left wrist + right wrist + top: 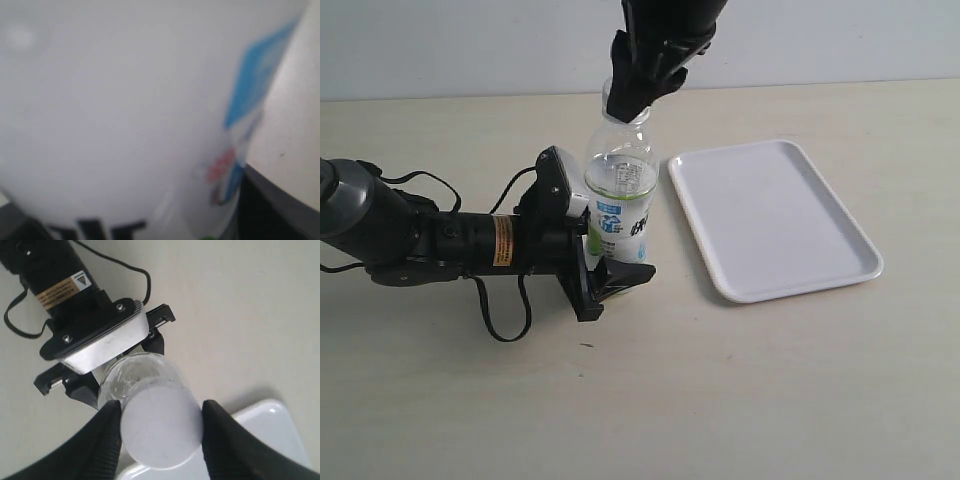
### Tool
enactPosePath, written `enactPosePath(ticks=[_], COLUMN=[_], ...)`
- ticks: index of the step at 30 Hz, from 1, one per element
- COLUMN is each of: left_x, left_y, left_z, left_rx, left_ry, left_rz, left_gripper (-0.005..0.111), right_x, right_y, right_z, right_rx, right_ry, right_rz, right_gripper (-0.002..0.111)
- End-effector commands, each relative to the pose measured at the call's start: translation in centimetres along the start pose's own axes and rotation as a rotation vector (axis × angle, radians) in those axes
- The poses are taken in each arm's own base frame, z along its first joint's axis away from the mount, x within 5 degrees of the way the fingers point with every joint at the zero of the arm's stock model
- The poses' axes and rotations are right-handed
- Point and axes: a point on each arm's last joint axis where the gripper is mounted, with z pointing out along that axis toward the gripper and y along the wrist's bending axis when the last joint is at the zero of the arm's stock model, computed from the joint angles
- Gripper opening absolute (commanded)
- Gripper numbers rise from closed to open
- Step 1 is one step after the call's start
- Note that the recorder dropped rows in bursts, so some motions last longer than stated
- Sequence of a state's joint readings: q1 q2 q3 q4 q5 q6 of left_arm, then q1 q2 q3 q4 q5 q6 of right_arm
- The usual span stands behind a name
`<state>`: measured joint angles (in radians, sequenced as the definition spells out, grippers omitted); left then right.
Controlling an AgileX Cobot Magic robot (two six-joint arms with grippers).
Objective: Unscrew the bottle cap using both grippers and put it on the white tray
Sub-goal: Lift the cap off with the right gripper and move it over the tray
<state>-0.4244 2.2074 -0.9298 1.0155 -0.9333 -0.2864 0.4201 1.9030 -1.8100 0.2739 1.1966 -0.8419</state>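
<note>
The clear bottle (620, 185) with its mostly white label stands upright on the table, just left of the white tray (775, 215). My left gripper (608, 258) comes in from the left and is shut on the bottle at label height; the label (125, 100) fills the left wrist view, with a black finger (272, 205) beside it. My right gripper (626, 100) reaches down from above and hides the bottle cap in the exterior view. In the right wrist view the white bottle cap (161, 426) sits between both black pads of the right gripper (160, 412), touching each side.
Loose black cables (505, 320) loop from the left arm onto the table. A corner of the white tray (272, 425) lies close beside the bottle's base. Light tabletop (720, 400) spreads in front of the bottle and tray.
</note>
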Motion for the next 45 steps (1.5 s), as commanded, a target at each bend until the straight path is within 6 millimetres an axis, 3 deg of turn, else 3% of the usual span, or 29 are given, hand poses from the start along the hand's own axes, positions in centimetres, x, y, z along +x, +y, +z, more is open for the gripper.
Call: enactPosePath(ticks=[1,14,25,31,40,45], left_x=[-0.8,-0.9,-0.9,-1.0,-1.5,-1.2], left_y=[0.0,0.0,0.0,0.0,-0.1,-0.3], left_z=[0.0,0.0,0.0,0.0,-0.1,0.1], left_rx=[0.001,0.000,0.000,-0.001,0.017,0.025], left_ry=[-0.034,-0.037,-0.038,-0.051,-0.108,-0.150], left_rz=[0.005,0.012,0.027,0.027,-0.002,-0.057], left_gripper=[0.000,0.000,0.000,0.000,0.000,0.000], right_x=[0.1,-0.2,-0.7,0.2,5.3,7.8], right_y=[0.1,0.2,0.6,0.2,-3.0,-4.3], right_z=[-0.2,-0.8,-3.6,-6.1,-10.1,-10.2], right_rx=[-0.012,0.011,0.091,0.197,0.332,0.341], right_ry=[0.014,-0.018,-0.086,-0.056,-0.008,0.020], right_rz=[-0.226,-0.276,-0.248,-0.023,0.475,0.617], right_gripper=[0.000,0.000,0.000,0.000,0.000,0.000])
